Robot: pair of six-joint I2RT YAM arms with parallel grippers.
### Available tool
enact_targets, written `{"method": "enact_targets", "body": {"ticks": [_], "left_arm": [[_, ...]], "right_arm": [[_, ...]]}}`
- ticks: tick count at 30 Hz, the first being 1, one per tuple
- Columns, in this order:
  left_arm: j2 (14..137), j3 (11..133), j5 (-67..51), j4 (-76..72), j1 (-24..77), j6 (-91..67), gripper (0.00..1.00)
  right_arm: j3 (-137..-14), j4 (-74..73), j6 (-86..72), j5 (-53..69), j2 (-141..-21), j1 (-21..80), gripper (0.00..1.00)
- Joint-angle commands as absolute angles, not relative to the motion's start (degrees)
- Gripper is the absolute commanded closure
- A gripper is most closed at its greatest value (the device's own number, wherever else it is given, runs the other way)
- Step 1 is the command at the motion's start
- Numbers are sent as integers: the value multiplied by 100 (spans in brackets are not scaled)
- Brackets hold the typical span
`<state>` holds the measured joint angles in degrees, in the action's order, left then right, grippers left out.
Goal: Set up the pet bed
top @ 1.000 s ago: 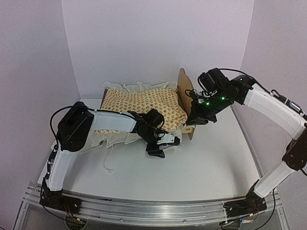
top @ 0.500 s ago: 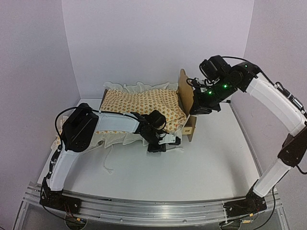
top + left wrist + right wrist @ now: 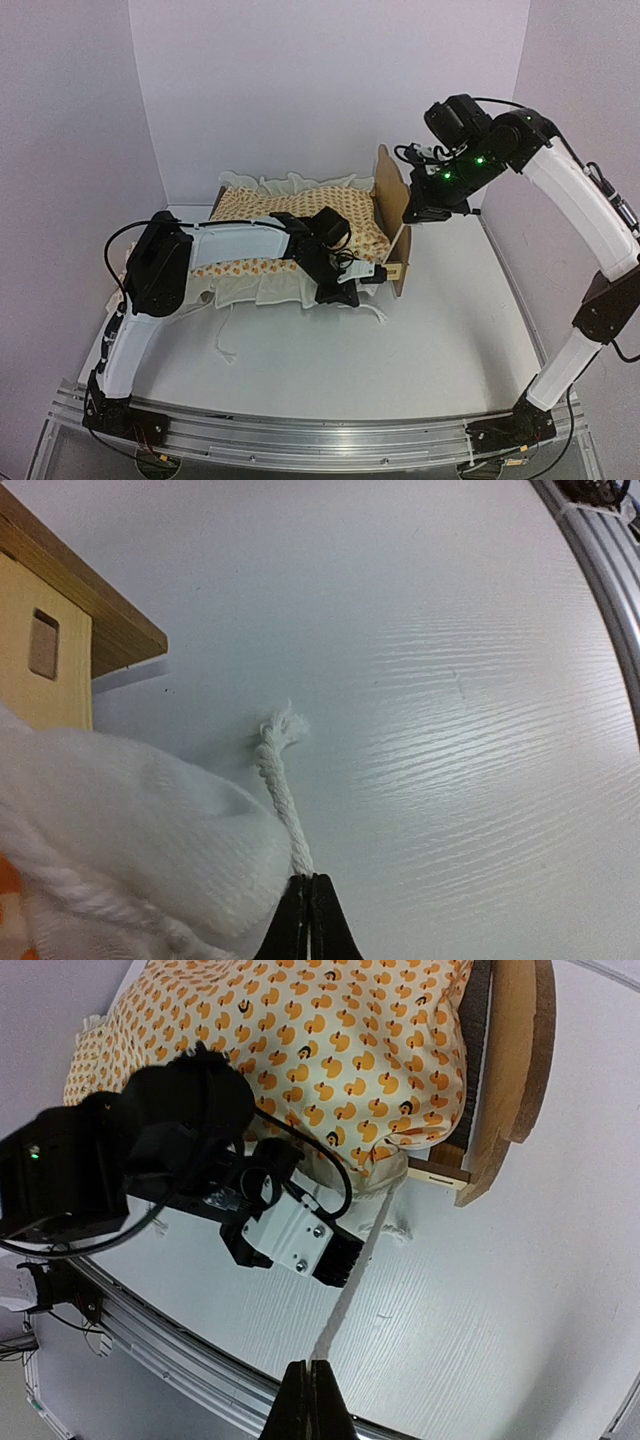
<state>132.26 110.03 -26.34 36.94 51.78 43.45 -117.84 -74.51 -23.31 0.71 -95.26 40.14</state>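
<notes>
At the back middle of the table (image 3: 430, 330):

1. Pet bed (image 3: 300, 212). We log its long axis as running left to right across the top view. The scalloped headboard (image 3: 386, 190) stands upright at the right-hand end.
2. Bedding (image 3: 330, 1050), cream with an orange print. It lies along the frame, and its ruffled edge spills over the near side onto the table.
3. Right gripper (image 3: 310, 1375). It is raised above and just beyond the headboard, with its fingers pressed together on a taut cord (image 3: 355, 1270).
4. Left gripper (image 3: 306, 890). It is low at the table, just in front of the near headboard corner, and its fingers pinch a slack cord (image 3: 278, 780).
5. Taut cord. It slants down from the right gripper to that same near corner, where it goes under the bedding.
6. Slack cord. It runs from the left fingertips away along the table, and its frayed end rests there just beside the frame's corner.

Relation noted: both ties meet at the near headboard corner. The left gripper is the nearer of the two, almost at the corner. The right gripper stands up and away from it, across the bed's short axis. We judge that any tightening pull works toward or away from this one corner.
</notes>
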Motion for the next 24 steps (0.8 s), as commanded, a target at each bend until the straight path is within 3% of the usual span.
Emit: {"method": "enact_targets", "body": {"ticks": [1, 8, 11, 20, 24], "left_arm": [[12661, 11852, -3702, 4850, 5038, 4511, 100], [12385, 12412, -4791, 5308, 5003, 4150, 100], [12361, 12629, -5115, 5116, 4999, 3728, 100], [12511, 12351, -5127, 4145, 4869, 2417, 100], [12722, 12405, -4956, 3194, 4884, 1593, 100]], "right_arm": [[-11390, -7070, -2244, 636, -9368, 4042, 100], [-10286, -6899, -2152, 760, -9099, 4031, 100], [-9231, -6803, -2259, 967, -8748, 3898, 100], [-6352, -5784, -3203, 2278, -7050, 3870, 100], [-5408, -4553, -3585, 2546, -6275, 3879, 100]]}}
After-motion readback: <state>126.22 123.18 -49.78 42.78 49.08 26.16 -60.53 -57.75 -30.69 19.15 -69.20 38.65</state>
